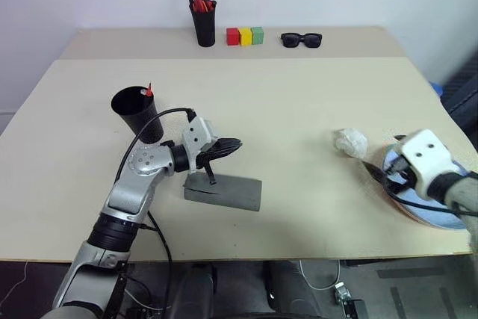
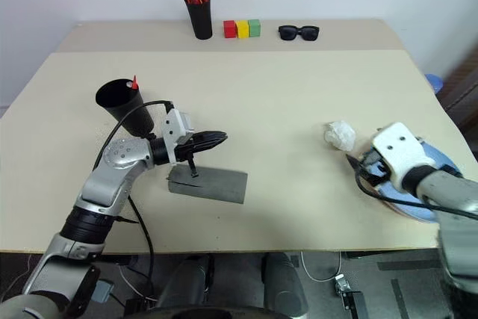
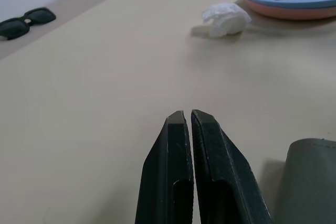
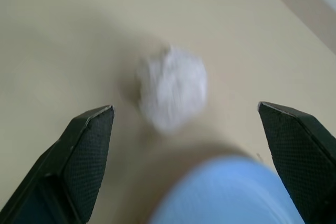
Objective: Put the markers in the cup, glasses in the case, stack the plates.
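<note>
The plates (image 1: 426, 211) sit stacked at the right edge of the table (image 1: 299, 110), light blue on top of salmon pink. They look rigid and smooth, probably light plastic, so I'd guess they slide easily and are best pinched at the rim. A crumpled white paper wad (image 1: 349, 142) lies just beside them.

The grey case (image 1: 224, 192) lies closed near the front of the table. Its felt-like skin should give good purchase, and it seems stiff enough to take by a long edge. The cup (image 1: 138, 112) stands beside the left arm, upright, with a red-tipped marker (image 1: 149, 90) poking over its rim — a light thing, easy to tip.

The left gripper (image 3: 188, 124) has its two black fingers pressed together with nothing between them; it hovers over the near end of the case, pointing across the table. A thin dark piece hangs below it toward the case, and I can't tell what that is. The right gripper (image 4: 186, 114) stands spread wide and empty over the plates' near rim, facing the paper wad — whether it touches the blue plate I cannot tell.

At the back stand a pen pot (image 1: 203, 24), three coloured blocks (image 1: 245, 36) and black sunglasses (image 1: 302, 39).
</note>
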Robot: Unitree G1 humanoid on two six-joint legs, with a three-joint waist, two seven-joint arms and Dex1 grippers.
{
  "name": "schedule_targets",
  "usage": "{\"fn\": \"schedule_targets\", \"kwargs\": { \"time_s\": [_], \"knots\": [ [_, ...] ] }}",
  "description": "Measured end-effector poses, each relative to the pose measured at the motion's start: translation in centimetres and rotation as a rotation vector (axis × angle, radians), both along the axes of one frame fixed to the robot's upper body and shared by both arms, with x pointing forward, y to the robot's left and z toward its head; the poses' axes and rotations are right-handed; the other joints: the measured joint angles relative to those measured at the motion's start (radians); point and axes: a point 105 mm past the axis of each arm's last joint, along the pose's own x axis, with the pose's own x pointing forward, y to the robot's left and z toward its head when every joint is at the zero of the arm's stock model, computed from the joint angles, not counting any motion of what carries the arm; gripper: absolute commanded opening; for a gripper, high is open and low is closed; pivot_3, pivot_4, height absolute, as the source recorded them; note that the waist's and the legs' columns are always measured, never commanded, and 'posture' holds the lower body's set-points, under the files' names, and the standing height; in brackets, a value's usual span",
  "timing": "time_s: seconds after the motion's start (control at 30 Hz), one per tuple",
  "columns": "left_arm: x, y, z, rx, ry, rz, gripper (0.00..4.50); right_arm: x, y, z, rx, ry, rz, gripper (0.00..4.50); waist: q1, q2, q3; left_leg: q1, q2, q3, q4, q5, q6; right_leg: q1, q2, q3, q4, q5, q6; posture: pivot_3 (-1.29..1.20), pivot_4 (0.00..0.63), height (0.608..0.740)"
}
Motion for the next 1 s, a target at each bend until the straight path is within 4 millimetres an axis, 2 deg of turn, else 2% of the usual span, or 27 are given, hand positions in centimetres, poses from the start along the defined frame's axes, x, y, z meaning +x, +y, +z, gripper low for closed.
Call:
{"fn": "schedule_targets", "kwargs": {
  "time_s": [0.1,0.2,0.23,0.3,0.33,0.5,0.6,0.7,0.77,0.8,0.87,0.97,1.0],
  "knots": [
    [-0.2,0.2,0.2,-0.001,-0.005,0.017,0.11,2.8,0.7,-2.3,0.081,0.021,-0.048,4.48,0.0,0.0,0.0,0.0,0.0,0.0,-0.001,0.0,0.0,0.0,0.0,0.0,0.0,0.0,0.0,0.0,0.15,0.74],
    [-0.5,0.5,0.0,-0.004,-0.005,0.034,0.11,4.0,0.6,-4.0,0.08,0.048,-0.084,4.48,0.002,0.001,0.0,0.0,0.0,0.0,-0.002,0.0,0.0,-0.001,0.0,0.0,0.0,0.002,0.003,0.0,0.15,0.74],
    [-0.5,0.7,-0.2,-0.003,0.004,0.041,0.11,4.4,0.6,-4.2,0.075,0.049,-0.093,4.24,0.001,0.001,0.0,0.0,0.0,0.0,-0.003,0.0,0.0,-0.001,0.0,0.0,0.0,0.002,0.003,0.0,0.15,0.74],
    [-0.7,0.8,-0.6,-0.003,0.019,0.052,0.11,4.8,0.3,-4.2,0.062,0.036,-0.106,3.67,0.0,0.001,0.0,0.0,0.0,0.0,-0.003,0.0,0.0,-0.001,0.0,0.0,0.0,0.002,0.003,0.0,0.15,0.74],
    [-0.9,0.9,-0.6,-0.006,0.023,0.058,0.11,4.8,0.1,-4.3,0.057,0.037,-0.116,3.25,0.001,0.001,0.0,0.0,0.0,0.0,-0.003,0.0,0.0,-0.001,0.0,0.0,0.0,0.002,0.004,0.0,0.15,0.74],
    [-1.1,0.8,0.2,-0.036,0.024,0.07,0.11,4.2,-0.2,-3.8,0.03,0.025,-0.128,0.71,0.002,0.001,0.0,0.0,0.0,0.0,-0.003,0.0,0.0,-0.001,0.0,0.0,0.0,0.002,0.004,0.0,0.15,0.74],
    [-1.0,0.9,0.1,-0.044,0.041,0.082,0.11,2.6,-1.3,-2.1,-0.017,-0.007,-0.162,0.71,0.004,0.001,0.0,0.0,0.0,-0.001,-0.004,0.0,0.0,-0.001,0.0,0.0,0.0,0.001,0.004,0.0,0.15,0.74],
    [-0.7,1.4,0.3,-0.07,0.056,0.107,0.11,0.4,-3.6,0.3,-0.044,-0.043,-0.24,0.71,0.004,0.001,0.0,0.0,0.0,-0.001,-0.004,0.0,0.0,-0.001,0.0,0.0,0.0,0.001,0.004,0.0,0.15,0.74],
    [-0.5,1.9,0.2,-0.077,0.074,0.121,0.11,-1.1,-5.2,1.4,-0.048,-0.04,-0.29,1.29,0.004,0.001,0.0,0.0,0.0,-0.001,-0.004,0.0,0.0,-0.001,0.0,0.0,0.0,0.001,0.004,0.0,0.15,0.74],
    [-0.6,2.0,0.1,-0.074,0.081,0.118,0.11,-2.2,-6.2,1.3,-0.05,-0.011,-0.319,1.59,0.004,0.001,0.0,0.001,0.0,-0.001,-0.004,0.0,0.0,-0.001,0.0,0.0,0.0,0.001,0.004,0.0,0.15,0.74],
    [-0.7,2.3,-0.2,-0.063,0.091,0.117,0.11,-3.5,-7.4,0.8,-0.043,0.037,-0.362,2.54,0.0,0.001,-0.001,0.001,0.0,0.0,-0.004,0.0,0.0,-0.001,0.0,0.0,0.0,0.0,0.002,0.0,0.15,0.74],
    [-0.8,2.5,-0.5,-0.062,0.102,0.121,0.11,-4.0,-7.6,0.1,-0.03,0.083,-0.353,4.1,-0.007,0.001,-0.001,0.002,0.0,0.0,-0.003,0.0,0.0,-0.001,0.0,0.0,0.0,0.0,0.0,0.0,0.15,0.74],
    [-0.8,2.5,-0.5,-0.062,0.102,0.123,0.11,-4.0,-7.5,0.2,-0.034,0.083,-0.347,4.44,-0.007,0.001,-0.001,0.002,0.0,0.0,-0.003,0.0,0.0,-0.001,0.0,0.0,0.001,0.0,0.0,0.0,0.15,0.74]
  ]
}}
